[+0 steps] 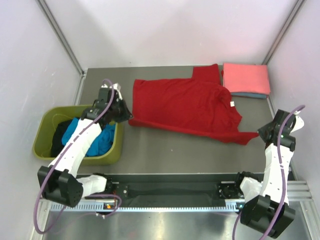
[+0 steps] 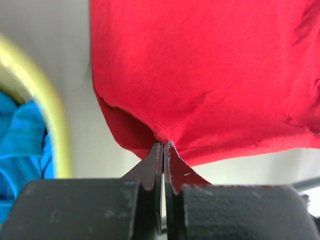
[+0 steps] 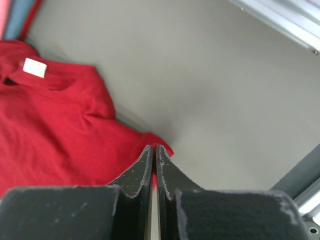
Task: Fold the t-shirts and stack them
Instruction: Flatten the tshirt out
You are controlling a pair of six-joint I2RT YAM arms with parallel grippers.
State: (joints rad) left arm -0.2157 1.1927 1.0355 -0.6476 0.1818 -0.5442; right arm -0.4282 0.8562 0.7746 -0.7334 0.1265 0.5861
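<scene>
The left gripper (image 2: 163,145) is pinched shut, its jaws closed on the hem corner of the red shirt (image 2: 210,70), with only cloth between them. The right gripper (image 3: 154,149) is clamped the same way on a red tip at the shirt's opposite end, at about 3 o'clock on the table (image 1: 175,152).

Between the 2 grippers the red shirt lies spread across the middle of the table. Its hem points to 9 o'clock, and its collar, with a white label (image 3: 35,66), points to 3 o'clock.

At 1 o'clock a folded pink shirt (image 1: 246,77) sits on a blue shirt (image 1: 250,95), just beside the red shirt's far sleeve.

At 8 o'clock, under the left arm, a green tub (image 1: 44,136) holds a turquoise shirt (image 1: 104,141) and a black shirt (image 1: 60,135).
</scene>
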